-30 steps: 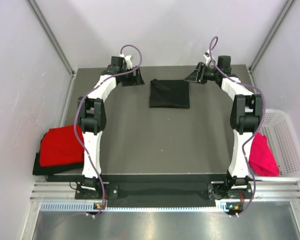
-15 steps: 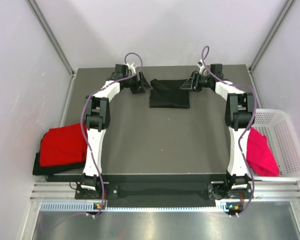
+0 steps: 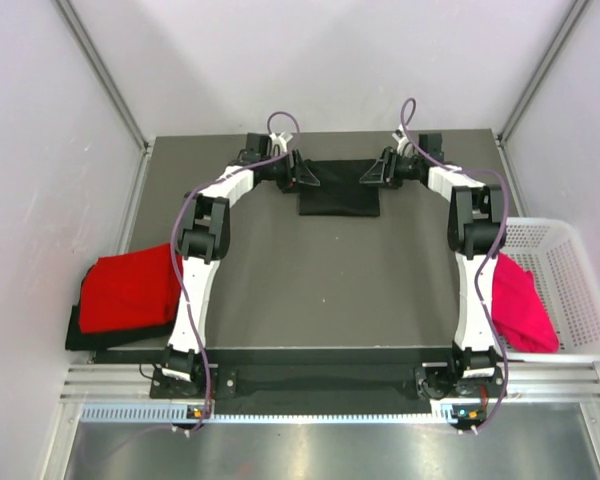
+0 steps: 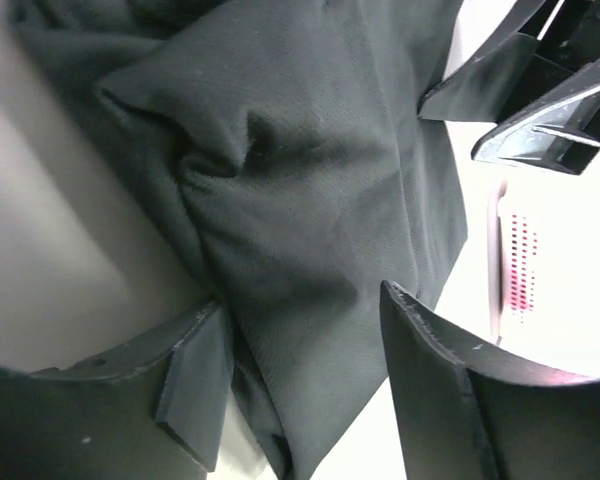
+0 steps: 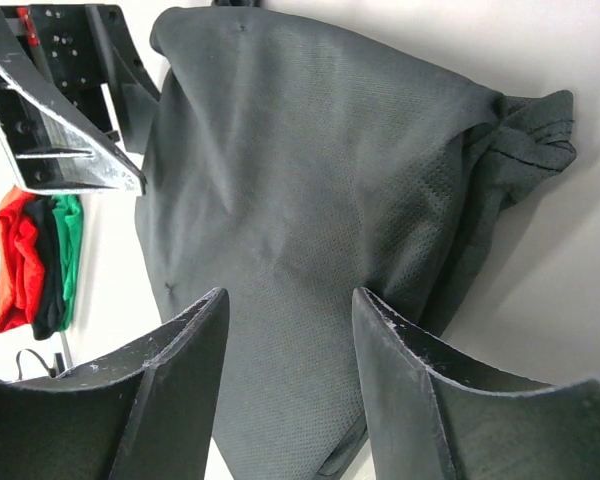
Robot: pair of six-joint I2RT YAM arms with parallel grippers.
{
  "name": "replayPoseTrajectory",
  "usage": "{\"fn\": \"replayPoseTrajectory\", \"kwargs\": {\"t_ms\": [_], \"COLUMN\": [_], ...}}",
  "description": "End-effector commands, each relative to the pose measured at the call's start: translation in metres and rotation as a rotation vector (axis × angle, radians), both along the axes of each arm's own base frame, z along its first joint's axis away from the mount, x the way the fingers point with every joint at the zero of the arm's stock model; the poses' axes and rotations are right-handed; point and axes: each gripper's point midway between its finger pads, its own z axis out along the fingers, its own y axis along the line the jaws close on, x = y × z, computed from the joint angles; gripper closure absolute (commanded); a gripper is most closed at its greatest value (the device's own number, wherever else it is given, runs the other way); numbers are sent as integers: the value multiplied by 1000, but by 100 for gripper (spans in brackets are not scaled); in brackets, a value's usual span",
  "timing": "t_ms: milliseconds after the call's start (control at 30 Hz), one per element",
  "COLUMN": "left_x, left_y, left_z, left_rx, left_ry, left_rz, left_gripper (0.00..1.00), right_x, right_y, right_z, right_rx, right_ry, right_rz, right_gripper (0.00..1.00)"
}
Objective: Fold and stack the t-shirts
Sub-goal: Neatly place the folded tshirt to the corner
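Left tool (image 3: 308, 180) and right tool (image 3: 368, 175), both spread apart, flank black t-shirt (image 3: 338, 192). Red t-shirt (image 3: 128, 290) and pink t-shirt (image 3: 520, 305) in basket (image 3: 572, 268) lie well away from it.

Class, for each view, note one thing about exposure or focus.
Top external: even light, but the black t-shirt shows little fold detail on the grey table. Left wrist: table glares white, weave sharp. Right wrist: table likewise washed out, weave crisp.

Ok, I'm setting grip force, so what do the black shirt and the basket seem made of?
The black t-shirt looks like soft matte knit cloth, possibly cotton: fine textured surface, bunched folds. The basket looks like rigid white plastic: regular perforated mesh, smooth rim.
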Motion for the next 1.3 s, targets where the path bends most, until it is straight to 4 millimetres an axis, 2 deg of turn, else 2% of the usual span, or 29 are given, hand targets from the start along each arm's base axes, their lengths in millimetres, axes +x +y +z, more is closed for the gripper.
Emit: {"fn": "replayPoseTrajectory", "kwargs": {"t_ms": [0, 133, 200, 233, 300, 333, 367, 400, 433, 467, 500, 533, 567, 600, 633, 667, 700, 733, 767, 800, 833, 900, 933, 1033, 1067, 1133, 1167, 1200, 1267], "left_x": [-9, -6, -7, -7, -12, -13, -18, -21, -24, -33, -39, -53, -62, -72, -94, -101, -116, -133, -141, -150, -171, -188, -207, -232, -246, -255, -271, -278, -296], "left_y": [-4, -6, -7, -9, -11, -12, -11, -11, -9, -6, -5, -2, 0, 3, 8, 10, 16, 23, 28, 33, 42, 52, 62, 80, 87, 105, 114, 122, 139], "left_z": [-27, -26, -24, -24, -19, -18, -13, -9, -4, 5, 9, 3, 20, 22, 9, 27, 24, 15, 26, 25, 18, 26, 29, 31, 39, 43, 45, 47, 56], "left_rx": [19, 5, -4, -7, -6, 3, 13, 15, 21, 29, 34, 43, 42, 45, 63, 74, 113, 140, 160, 189, 228, 280, 314, 392, 417, 473, 489, 497, 498], "left_ry": [68, 65, 71, 68, 71, 59, 64, 63, 64, 72, 70, 110, 102, 111, 161, 123, 129, 163, 149, 124, 188, 149, 194, 192, 217, 217, 296, 305, 403], "left_rz": [-2, 7, 4, 1, -10, -15, -15, -19, -20, -19, -31, -41, -46, -53, -59, -67, -92, -100, -102, -130, -147, -193, -212, -264, -282, -293, -308, -349, -375], "left_gripper": [39, 59, 61, 64, 74, 78, 81, 89, 96, 100, 100, 100, 100, 100, 100, 100, 100, 100, 100, 100, 100, 100, 100, 100, 100, 100, 100, 100, 100], "right_x": [14, 15, 13, 13, 6, 5, -1, -3, -5, -12, -17, -25, -29, -35, -42, -48, -53, -60, -63, -68, -74, -81, -85, -96, -98, -105, -108, -112, -118], "right_y": [9, 10, 10, 10, 9, 7, 6, 3, 0, -2, -4, -7, -8, -10, -12, -12, -14, -16, -17, -18, -19, -22, -23, -26, -28, -31, -30, -32, -33], "right_z": [19, 21, 23, 31, 36, 52, 54, 61, 82, 84, 105, 105, 112, 129, 125, 128, 140, 133, 135, 141, 137, 147, 146, 160, 163, 173, 176, 185, 187], "right_rx": [10, 15, 15, 12, 3, -15, -28, -52, -74, -89, -106, -121, -129, -141, -151, -157, -168, -175, -177, -177, -180, -189, -195, -206, -221, -229, -233, -237, -245], "right_ry": [-86, -92, -95, -117, -125, -176, -174, -213, -264, -259, -316, -309, -326, -372, -364, -366, -400, -382, -383, -394, -382, -404, -400, -422, -455, -477, -486, -512, -521], "right_rz": [18, 20, 24, 31, 43, 48, 50, 59, 54, 57, 65, 62, 65, 68, 67, 70, 73, 74, 74, 74, 75, 74, 71, 58, 66, 57, 56, 51, 45], "right_gripper": [47, 47, 46, 46, 45, 45, 44, 44, 43, 43, 43, 42, 41, 41, 41, 41, 40, 40, 40, 39, 39, 39, 39, 38, 38, 37, 37, 37, 36]}}
